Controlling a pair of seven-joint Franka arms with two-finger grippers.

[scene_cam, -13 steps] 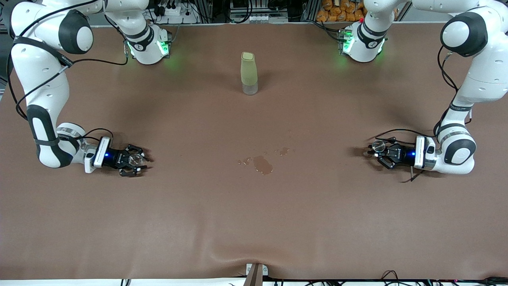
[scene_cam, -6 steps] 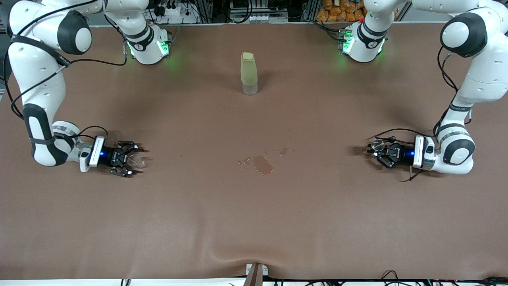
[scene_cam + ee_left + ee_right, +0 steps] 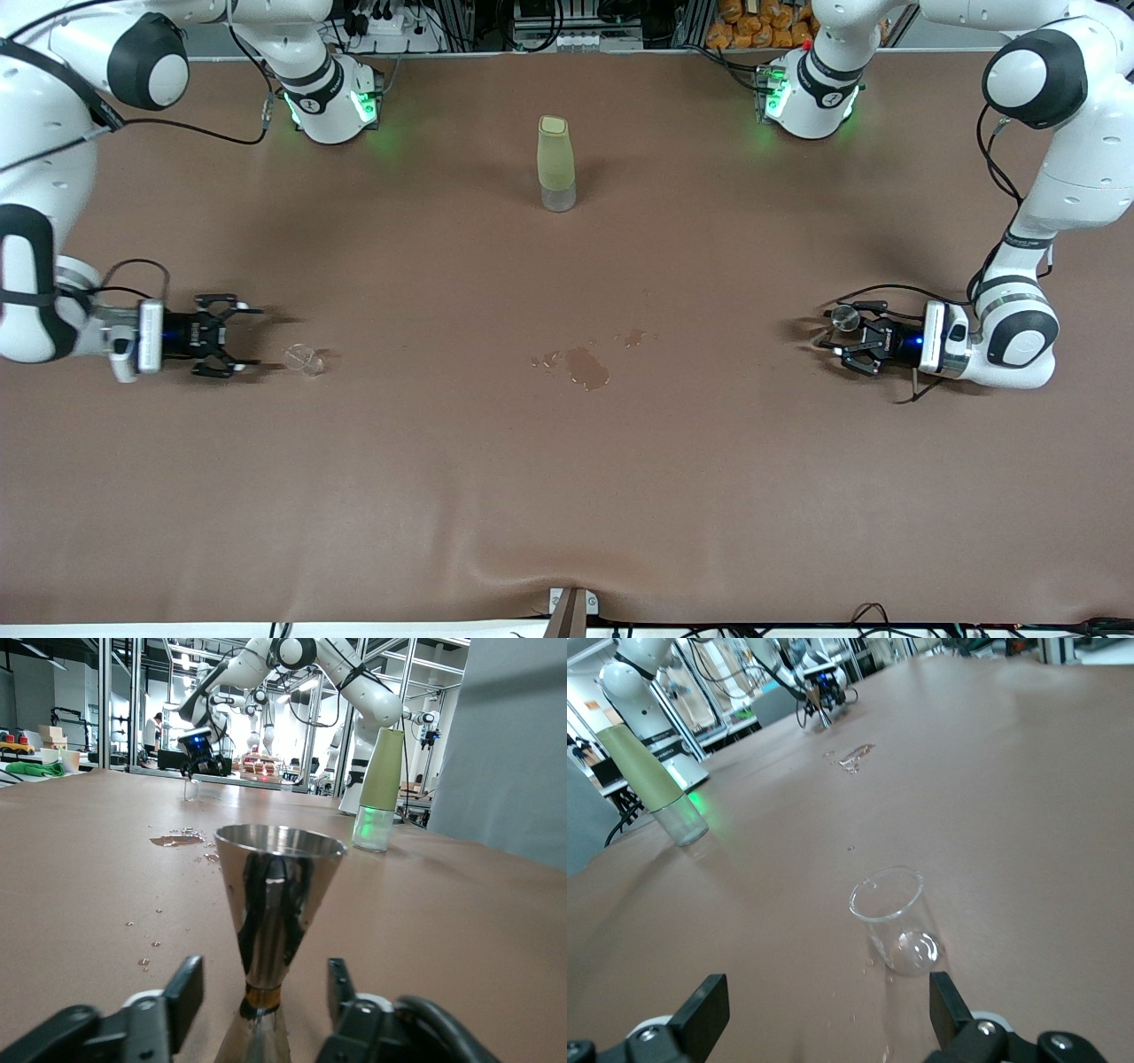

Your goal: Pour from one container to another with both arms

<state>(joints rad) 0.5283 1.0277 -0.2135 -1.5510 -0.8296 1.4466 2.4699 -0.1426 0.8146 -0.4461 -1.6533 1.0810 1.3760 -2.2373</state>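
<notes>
A small clear glass beaker (image 3: 304, 357) stands on the brown table toward the right arm's end. My right gripper (image 3: 251, 337) is open and a short way back from it; in the right wrist view the beaker (image 3: 895, 921) stands ahead of the spread fingers (image 3: 704, 1010), untouched. A shiny metal jigger (image 3: 844, 317) stands upright toward the left arm's end. My left gripper (image 3: 833, 339) is open around it. In the left wrist view the jigger (image 3: 276, 895) rises between the two fingers (image 3: 184, 997), with a gap on each side.
A tall pale green bottle with a clear base (image 3: 555, 164) stands mid-table near the robots' bases. A small puddle with stray drops (image 3: 585, 365) lies on the brown table cover (image 3: 567, 496) between the two grippers.
My right gripper has let go of the beaker and drawn back toward its end of the table, leaving the beaker standing. The left gripper has barely moved.
</notes>
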